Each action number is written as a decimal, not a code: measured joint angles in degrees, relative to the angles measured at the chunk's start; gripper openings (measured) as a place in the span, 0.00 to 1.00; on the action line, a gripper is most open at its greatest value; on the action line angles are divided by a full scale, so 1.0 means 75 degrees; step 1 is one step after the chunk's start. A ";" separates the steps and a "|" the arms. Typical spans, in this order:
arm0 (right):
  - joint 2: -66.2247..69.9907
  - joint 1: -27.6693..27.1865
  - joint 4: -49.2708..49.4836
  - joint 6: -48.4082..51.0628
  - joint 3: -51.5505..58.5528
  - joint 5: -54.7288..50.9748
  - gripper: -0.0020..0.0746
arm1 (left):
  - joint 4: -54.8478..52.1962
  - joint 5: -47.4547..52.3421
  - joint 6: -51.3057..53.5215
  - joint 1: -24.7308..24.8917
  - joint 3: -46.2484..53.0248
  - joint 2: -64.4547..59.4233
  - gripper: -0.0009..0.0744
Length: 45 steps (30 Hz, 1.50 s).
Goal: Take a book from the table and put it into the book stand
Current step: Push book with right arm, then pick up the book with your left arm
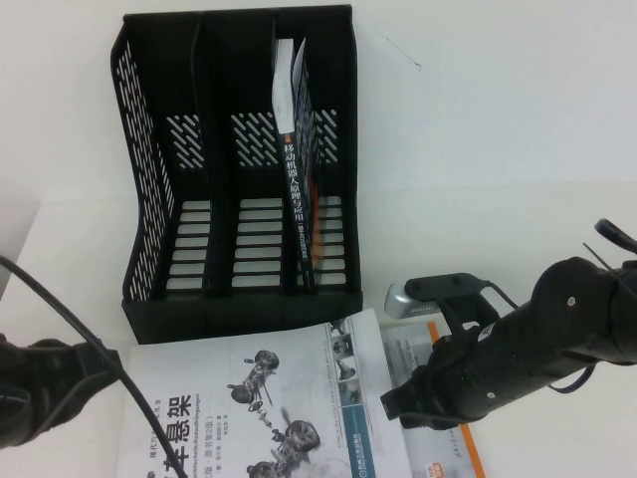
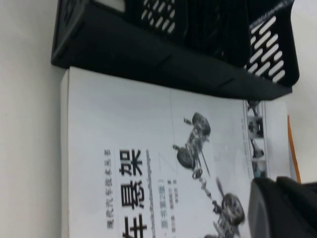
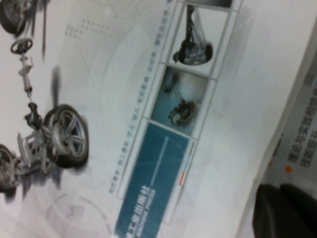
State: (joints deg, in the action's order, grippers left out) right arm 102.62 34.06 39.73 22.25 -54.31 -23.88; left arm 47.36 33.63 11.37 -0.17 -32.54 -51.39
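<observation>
White table [image 1: 518, 149]: book [image 1: 249, 408] flat before book stand [image 1: 239, 159], between left gripper [image 2: 282, 208], pressed together, and right gripper [image 1: 408, 403], also shut.

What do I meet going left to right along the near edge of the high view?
Left gripper, shut, at the near left → the book lying flat on the table → orange-bordered book under it → right gripper, low over that book.
</observation>
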 joint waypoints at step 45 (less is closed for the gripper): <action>-0.2724 0.0089 -0.2479 -0.1781 0.1298 -0.1252 0.03 | 0.2842 0.3113 0.5611 -0.3868 -0.0831 -0.6511 0.61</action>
State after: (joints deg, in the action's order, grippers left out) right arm 82.19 34.73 21.13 8.90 -44.58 -33.27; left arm 68.68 56.98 53.45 -29.17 -38.77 -100.23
